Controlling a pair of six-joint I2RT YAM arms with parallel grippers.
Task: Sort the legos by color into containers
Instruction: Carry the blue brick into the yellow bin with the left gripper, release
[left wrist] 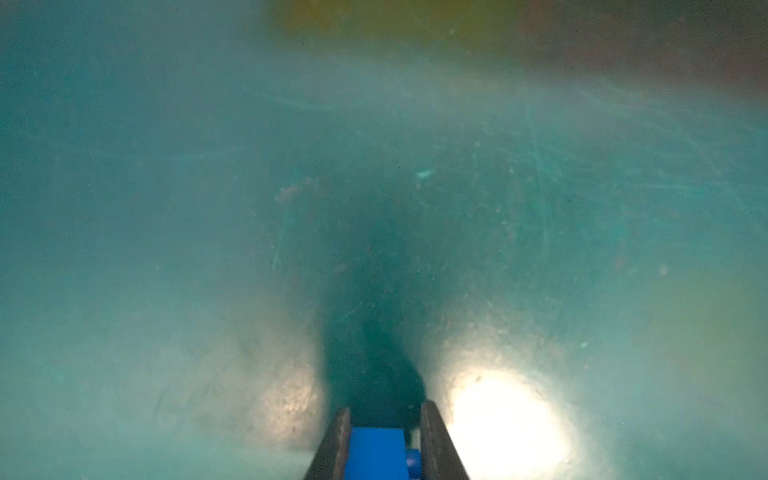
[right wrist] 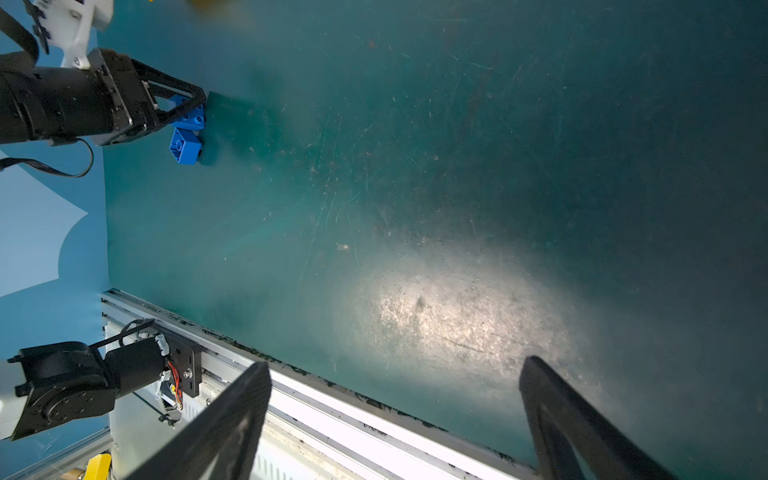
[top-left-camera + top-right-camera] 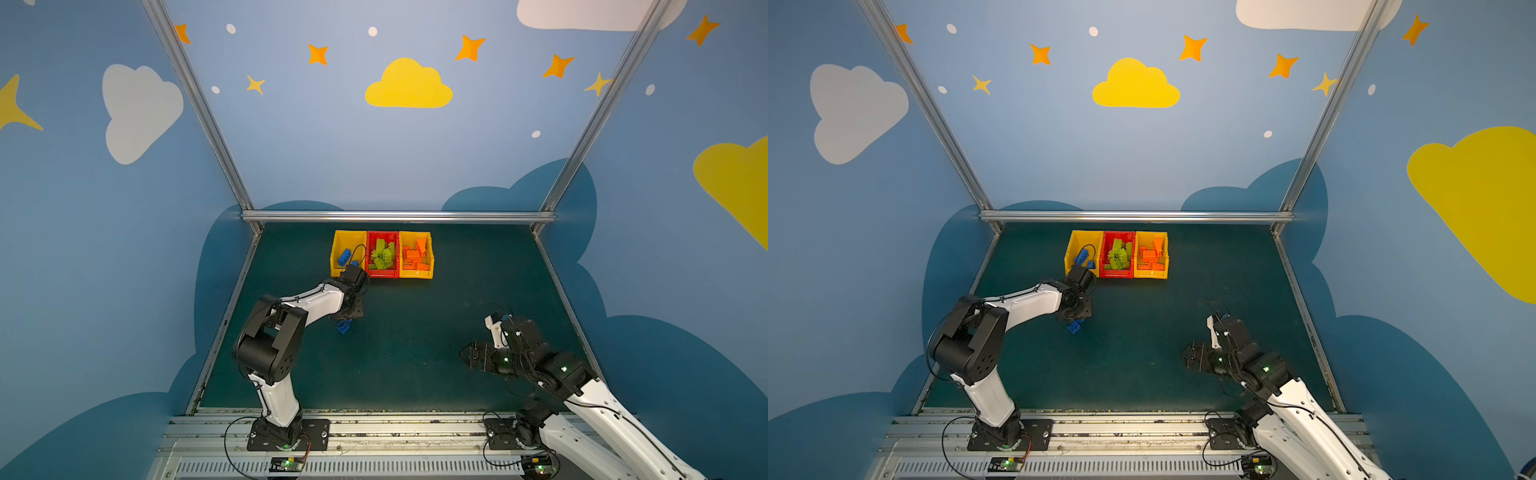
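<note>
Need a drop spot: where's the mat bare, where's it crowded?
Bare: mat between left gripper and right gripper, and either side of the bins. Crowded: inside the bins; around left gripper, shut on a blue brick, second brick alongside.

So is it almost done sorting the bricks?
Almost. The red bin holds green bricks, the right yellow bin orange bricks, the left yellow bin some blue bricks. The left gripper grips a blue brick on the mat; a second blue brick beside it is left.

Left jaws clamped, right jaws — spread
</note>
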